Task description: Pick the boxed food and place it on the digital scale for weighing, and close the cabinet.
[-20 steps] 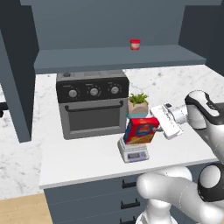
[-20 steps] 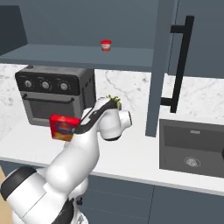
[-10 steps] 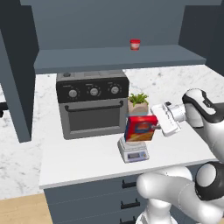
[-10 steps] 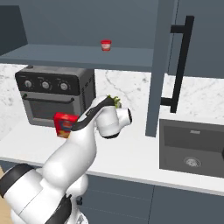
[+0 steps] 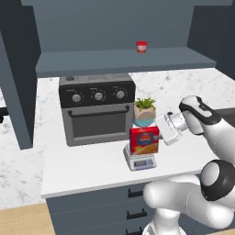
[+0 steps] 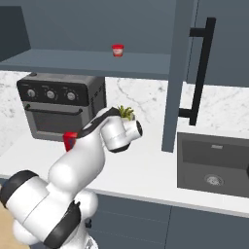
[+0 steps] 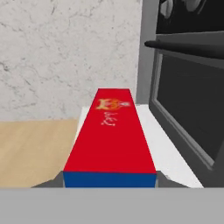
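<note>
White worktop (image 5: 82, 172): an oven (image 5: 97, 113) stands at the back, a potted plant (image 5: 144, 111) just right of it, and a scale (image 5: 140, 160) in front of the plant. On the shelf (image 5: 119, 60) above stands a small red cup (image 5: 142, 46).

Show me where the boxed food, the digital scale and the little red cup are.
boxed food (image 5: 144, 140): left base view, red front face.
digital scale (image 5: 140, 162): left base view, front display panel.
red cup (image 5: 142, 47): left base view, its side, on the shelf.
</note>
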Available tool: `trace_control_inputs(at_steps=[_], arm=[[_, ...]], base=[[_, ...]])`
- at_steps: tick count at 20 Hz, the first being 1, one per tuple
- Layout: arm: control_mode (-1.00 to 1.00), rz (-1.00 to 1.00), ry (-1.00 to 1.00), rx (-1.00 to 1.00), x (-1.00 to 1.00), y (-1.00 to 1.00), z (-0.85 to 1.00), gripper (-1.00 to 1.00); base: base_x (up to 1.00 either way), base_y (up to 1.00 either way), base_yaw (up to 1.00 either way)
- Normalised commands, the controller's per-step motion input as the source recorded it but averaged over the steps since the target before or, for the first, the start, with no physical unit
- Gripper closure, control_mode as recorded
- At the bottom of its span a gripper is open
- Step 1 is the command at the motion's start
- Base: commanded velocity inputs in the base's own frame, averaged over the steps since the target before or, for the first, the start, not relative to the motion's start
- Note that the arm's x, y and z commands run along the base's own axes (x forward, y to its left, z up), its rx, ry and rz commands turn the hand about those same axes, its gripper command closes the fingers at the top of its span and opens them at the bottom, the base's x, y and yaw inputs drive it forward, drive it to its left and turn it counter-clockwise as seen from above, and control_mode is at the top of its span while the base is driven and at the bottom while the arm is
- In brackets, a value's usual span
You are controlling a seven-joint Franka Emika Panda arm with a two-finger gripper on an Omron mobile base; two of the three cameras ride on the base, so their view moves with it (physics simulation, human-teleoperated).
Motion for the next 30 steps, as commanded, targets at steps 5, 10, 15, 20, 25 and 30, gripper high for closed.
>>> trace_control_inputs(at_steps=[5,10,15,20,25,30], arm=[[-1.00,0.00,-0.06,0.00,0.24,0.00,-0.17,1.00],[-1.00,0.00,-0.07,0.00,0.30,0.00,-0.17,1.00],[-1.00,0.00,0.00,0.00,0.32,0.00,-0.31,1.00],[-1.00,0.00,-0.05,-0.01,-0.03,0.01,-0.29,-1.00],[-1.00,0.00,-0.07,0.00,-0.08,0.00,-0.02,-1.00],[-1.00,0.00,-0.05,0.00,-0.10,0.00,0.00,-1.00]], base=[[0.00,0.00,0.00],[0.00,0.00,0.00],[0.00,0.00,0.00],[0.00,0.00,0.00],[0.00,0.00,0.00],[0.00,0.00,0.00]])
